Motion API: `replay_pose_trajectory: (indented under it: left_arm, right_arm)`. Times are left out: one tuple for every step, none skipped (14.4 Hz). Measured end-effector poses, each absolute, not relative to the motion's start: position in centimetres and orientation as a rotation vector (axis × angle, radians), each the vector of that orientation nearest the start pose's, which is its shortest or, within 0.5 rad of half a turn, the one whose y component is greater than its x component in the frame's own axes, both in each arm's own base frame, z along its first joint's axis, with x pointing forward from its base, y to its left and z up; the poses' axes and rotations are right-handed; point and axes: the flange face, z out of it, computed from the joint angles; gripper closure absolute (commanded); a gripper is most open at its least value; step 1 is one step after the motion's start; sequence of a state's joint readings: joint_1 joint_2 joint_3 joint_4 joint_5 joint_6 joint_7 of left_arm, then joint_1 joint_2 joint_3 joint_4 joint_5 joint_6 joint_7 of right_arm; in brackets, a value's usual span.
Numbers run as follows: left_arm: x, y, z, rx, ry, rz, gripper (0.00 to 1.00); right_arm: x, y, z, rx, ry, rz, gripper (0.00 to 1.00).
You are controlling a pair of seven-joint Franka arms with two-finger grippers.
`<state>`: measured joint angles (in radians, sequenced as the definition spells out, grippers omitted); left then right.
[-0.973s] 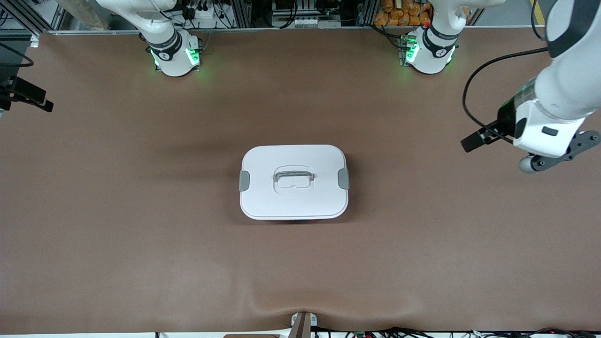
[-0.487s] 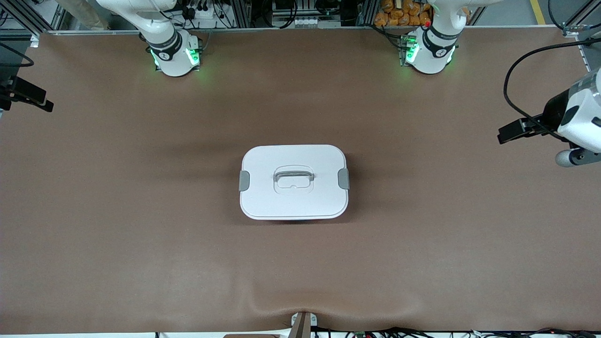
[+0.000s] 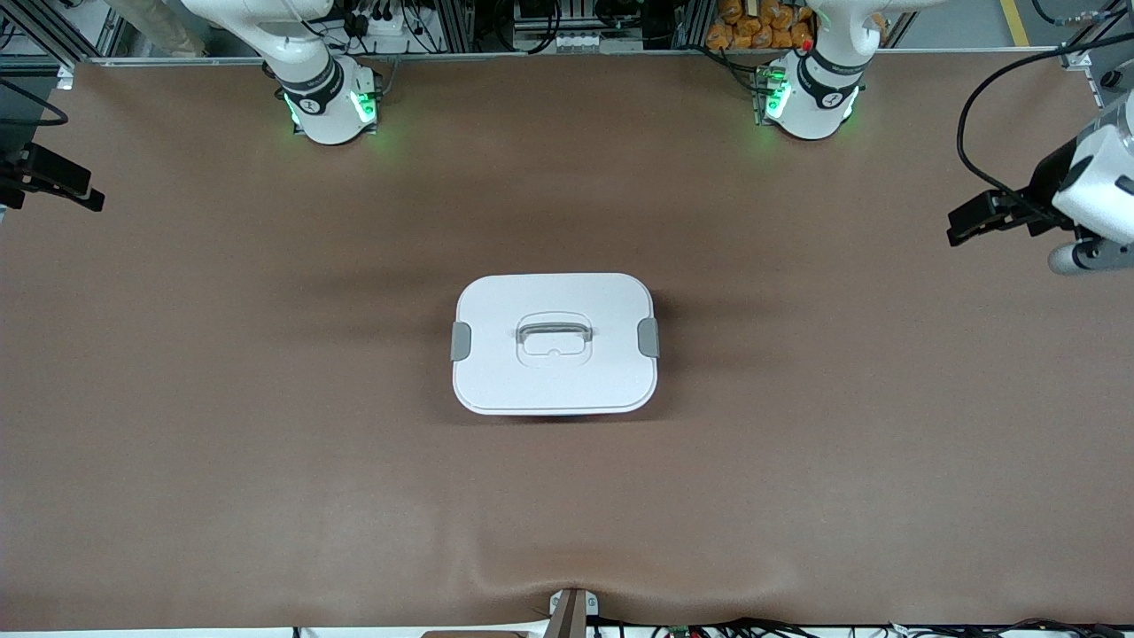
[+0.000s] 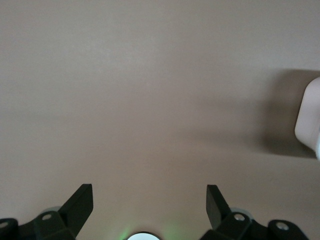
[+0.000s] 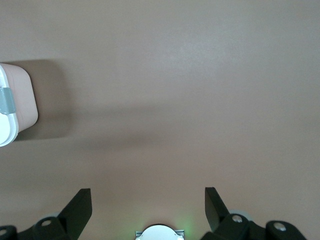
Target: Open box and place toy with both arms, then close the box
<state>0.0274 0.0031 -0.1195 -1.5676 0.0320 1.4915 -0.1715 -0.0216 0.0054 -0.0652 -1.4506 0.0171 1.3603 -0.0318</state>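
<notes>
The black two-finger left gripper (image 4: 149,200) is held with fingers spread apart above bare brown table (image 3: 266,461) at the left arm's end. The right gripper (image 5: 147,202), likewise spread and empty, is held above bare table too. The rounded pink plastic box (image 3: 555,343) is seen mid-table, its white lid (image 3: 496,306) on.

box lid (image 3: 496,372): rounded-rectangular plastic, showing plain white
centre handle (image 3: 555,330): recessed bar, showing grey
side clips (image 3: 461,341): two small tabs, showing grey
box wall (image 5: 24,97): translucent plastic, showing pale pink
table (image 3: 221,425): matte sheet, showing plain brown
arm bases (image 3: 332,106): white, glowing green
gripper fingers (image 4: 80,202): showing black
</notes>
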Motion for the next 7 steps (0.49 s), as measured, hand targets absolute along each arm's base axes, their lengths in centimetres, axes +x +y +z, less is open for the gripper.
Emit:
replay_pose_trajectory:
  left_arm:
    - [53.8,-4.5,62.0,-3.095,-0.107,0.104,0.0]
    - [53.2,-4.5,62.3,-3.095,-0.084,0.091,0.0]
    - [52.9,-4.6,62.6,-3.096,-0.067,0.078,0.0]
    - [52.6,-4.7,63.0,-3.096,-0.05,0.064,0.0]
    - [52.4,-4.8,63.3,-3.097,-0.038,0.051,0.0]
    - [52.2,-4.9,63.6,-3.097,-0.032,0.04,0.0]
    - [52.1,-5.1,63.8,-3.097,-0.026,0.033,0.0]
  right_arm:
    - [53.2,-4.4,66.0,-3.115,0.081,0.147,0.0]
    - [53.2,-4.4,66.0,-3.115,0.082,0.147,0.0]
    - [53.2,-4.4,66.0,-3.115,0.081,0.147,0.0]
    - [53.2,-4.4,66.0,-3.115,0.082,0.147,0.0]
    - [53.2,-4.4,66.0,-3.115,0.082,0.147,0.0]
    - [53.2,-4.4,66.0,-3.115,0.082,0.147,0.0]
    - [53.2,-4.4,66.0,-3.115,0.082,0.147,0.0]
